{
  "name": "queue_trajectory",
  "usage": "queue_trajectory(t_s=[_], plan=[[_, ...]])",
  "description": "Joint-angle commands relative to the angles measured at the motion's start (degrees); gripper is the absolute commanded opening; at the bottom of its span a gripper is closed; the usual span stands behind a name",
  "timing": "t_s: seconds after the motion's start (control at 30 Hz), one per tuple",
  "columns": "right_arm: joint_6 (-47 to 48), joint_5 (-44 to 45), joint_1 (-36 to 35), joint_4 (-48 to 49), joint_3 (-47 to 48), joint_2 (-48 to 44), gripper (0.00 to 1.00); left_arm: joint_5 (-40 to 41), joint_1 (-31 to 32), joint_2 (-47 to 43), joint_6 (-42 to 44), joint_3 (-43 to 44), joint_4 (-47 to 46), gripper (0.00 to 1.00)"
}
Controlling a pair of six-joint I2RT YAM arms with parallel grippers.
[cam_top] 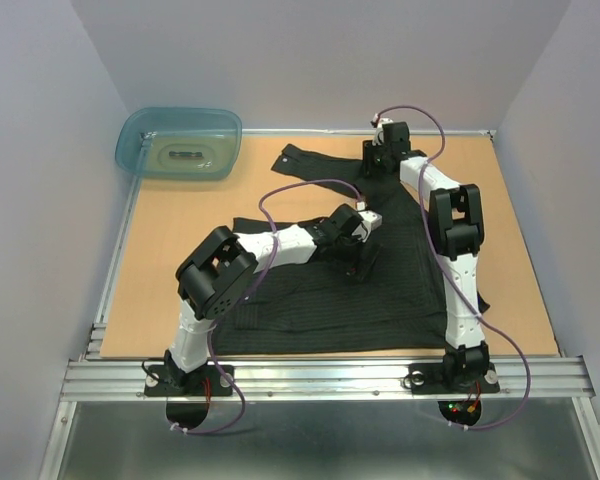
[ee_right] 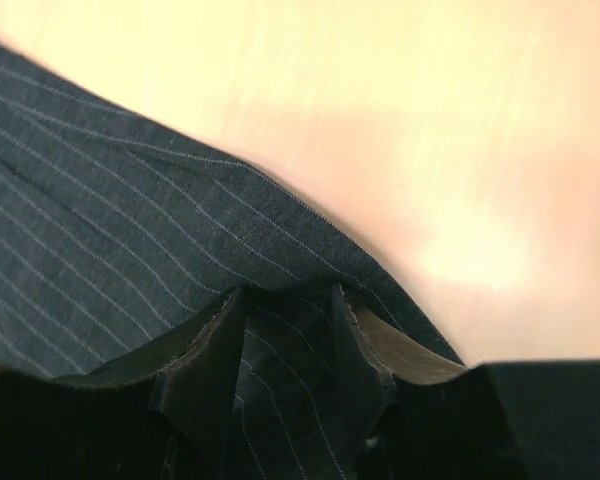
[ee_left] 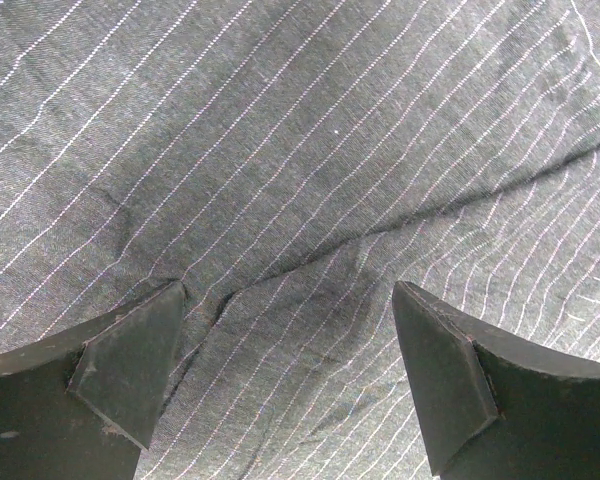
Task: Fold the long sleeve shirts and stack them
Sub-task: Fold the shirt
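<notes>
The black pinstriped long sleeve shirt point(cam_top: 340, 300) lies spread over the middle and right of the wooden table, with one part reaching to the back point(cam_top: 310, 160). My left gripper point(cam_top: 363, 262) is open and points down at the shirt's middle. In the left wrist view its fingers point(ee_left: 130, 370) stand wide apart on creased cloth point(ee_left: 300, 150), with the gripper point(ee_left: 290, 290) empty. My right gripper point(cam_top: 378, 160) is at the far back, opening at the shirt's edge. In the right wrist view the gripper's fingers stand apart at a fold of the cloth point(ee_right: 130, 230) just above the table point(ee_right: 430, 120).
A translucent teal plastic tub point(cam_top: 180, 143) stands at the back left corner. Bare wood point(cam_top: 180, 230) shows to the left of the shirt. Grey walls close in the table on three sides, and a metal rail point(cam_top: 320, 375) runs along the near edge.
</notes>
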State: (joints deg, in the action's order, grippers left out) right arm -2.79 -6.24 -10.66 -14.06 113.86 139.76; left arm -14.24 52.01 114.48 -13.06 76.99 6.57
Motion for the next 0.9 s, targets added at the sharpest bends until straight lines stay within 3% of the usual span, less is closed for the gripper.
queue_trajectory(t_s=[0.0, 0.27, 0.37, 0.4, 0.47, 0.5, 0.67, 0.87], plan=[[-1.96, 7.54, 0.11, -0.44, 4.87, 2.44, 0.46, -3.86, 1.60, 0.31, 0.31, -2.64, 5.82, 0.97], [-2.05, 10.02, 0.72, -0.61, 8.83, 1.40, 0.53, -0.10, 1.78, -0.30, -0.38, -1.24, 8.28, 0.98], [-1.35, 10.98, 0.64, -0.79, 6.82, -3.87, 0.65, 5.52, 1.43, -1.09, -1.71, 3.85, 11.88, 0.99], [-1.34, 11.60, 0.64, -0.88, 4.98, -7.19, 0.76, 8.15, 0.91, -1.88, -2.92, 6.91, 13.63, 0.99], [-1.87, 14.39, 0.64, -0.96, 2.08, -11.42, 0.86, 11.15, 0.03, -3.20, -4.51, 9.66, 15.13, 0.99], [-2.48, 15.54, 0.72, -1.23, -1.68, -13.44, 0.99, 13.77, -1.11, -4.77, -6.08, 11.76, 16.45, 0.99], [-10.82, 17.93, 2.74, -2.28, -14.70, -30.14, 1.00, 21.44, -7.79, -11.28, -11.81, 11.87, 19.36, 0.99], [-20.50, 16.43, 6.26, -12.12, -23.06, -39.56, 0.97, 23.64, -22.09, -16.74, -17.95, 4.67, 23.05, 0.99]])
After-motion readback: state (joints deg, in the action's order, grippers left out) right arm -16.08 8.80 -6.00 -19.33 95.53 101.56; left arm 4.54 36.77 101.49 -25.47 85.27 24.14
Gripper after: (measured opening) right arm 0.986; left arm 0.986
